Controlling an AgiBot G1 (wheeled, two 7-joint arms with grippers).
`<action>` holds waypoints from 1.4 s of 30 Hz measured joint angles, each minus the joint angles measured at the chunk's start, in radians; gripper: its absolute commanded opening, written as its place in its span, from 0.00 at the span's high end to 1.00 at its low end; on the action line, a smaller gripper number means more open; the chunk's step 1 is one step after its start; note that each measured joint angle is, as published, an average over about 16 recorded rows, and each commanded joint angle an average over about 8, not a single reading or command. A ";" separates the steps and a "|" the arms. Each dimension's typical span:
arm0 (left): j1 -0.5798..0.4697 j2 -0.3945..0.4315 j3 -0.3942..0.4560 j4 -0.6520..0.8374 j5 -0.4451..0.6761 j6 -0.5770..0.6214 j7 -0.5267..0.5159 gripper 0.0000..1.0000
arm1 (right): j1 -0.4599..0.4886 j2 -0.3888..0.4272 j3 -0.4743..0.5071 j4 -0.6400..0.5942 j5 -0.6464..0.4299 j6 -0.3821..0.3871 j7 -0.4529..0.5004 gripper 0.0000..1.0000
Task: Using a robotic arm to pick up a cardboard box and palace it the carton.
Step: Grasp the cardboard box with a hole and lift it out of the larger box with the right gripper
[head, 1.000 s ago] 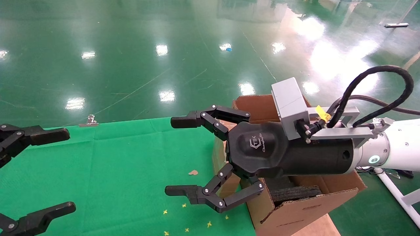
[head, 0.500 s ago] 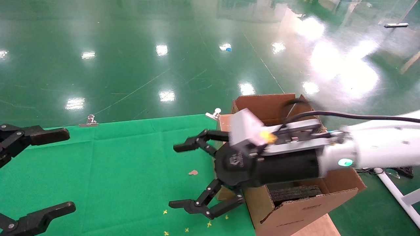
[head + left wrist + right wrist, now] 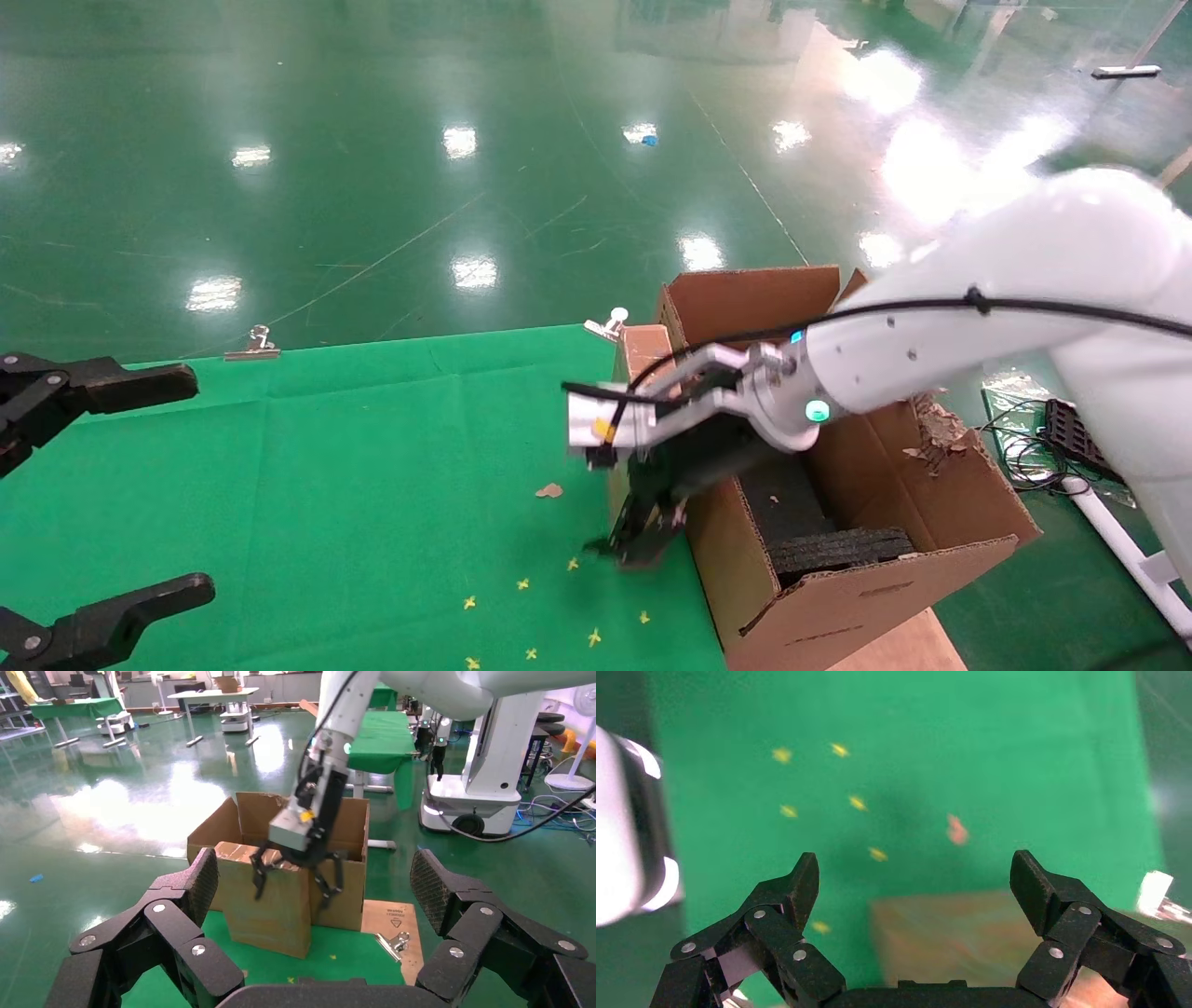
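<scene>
The white robotic arm's black right hand (image 3: 643, 540), spread open and empty, is descending beside the big foam-lined brown carton (image 3: 866, 578), likely needing squarer alignment.

Green cloth (image 3: 307, 466) on table w/ yellow bits (image 3: 522, 584), brown scrap (image 3: 549, 490).

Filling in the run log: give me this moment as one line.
right claw: open, pointing down beside carton wall, empty | left claw: open, parked over green cloth | small cardboard box: standing against big carton
</scene>
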 measured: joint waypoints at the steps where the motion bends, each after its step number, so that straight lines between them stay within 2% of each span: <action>1: 0.000 0.000 0.000 0.000 0.000 0.000 0.000 0.00 | 0.019 -0.005 -0.010 0.000 -0.021 -0.003 0.010 0.00; 13: 0.000 0.000 0.001 0.000 -0.001 0.000 0.000 0.00 | 0.208 0.000 -0.141 -0.001 -0.121 -0.039 0.111 0.00; 27: 0.000 -0.001 0.002 0.000 -0.001 -0.001 0.001 0.00 | 0.322 0.012 -0.374 0.000 -0.092 -0.030 0.217 0.00; 35: -0.001 -0.001 0.003 0.000 -0.002 -0.001 0.001 0.00 | 0.352 0.005 -0.421 -0.008 -0.090 0.000 0.290 0.00; 42: -0.001 -0.001 0.003 0.000 -0.002 -0.001 0.002 0.00 | 0.378 -0.019 -0.429 -0.066 -0.120 0.012 0.411 0.00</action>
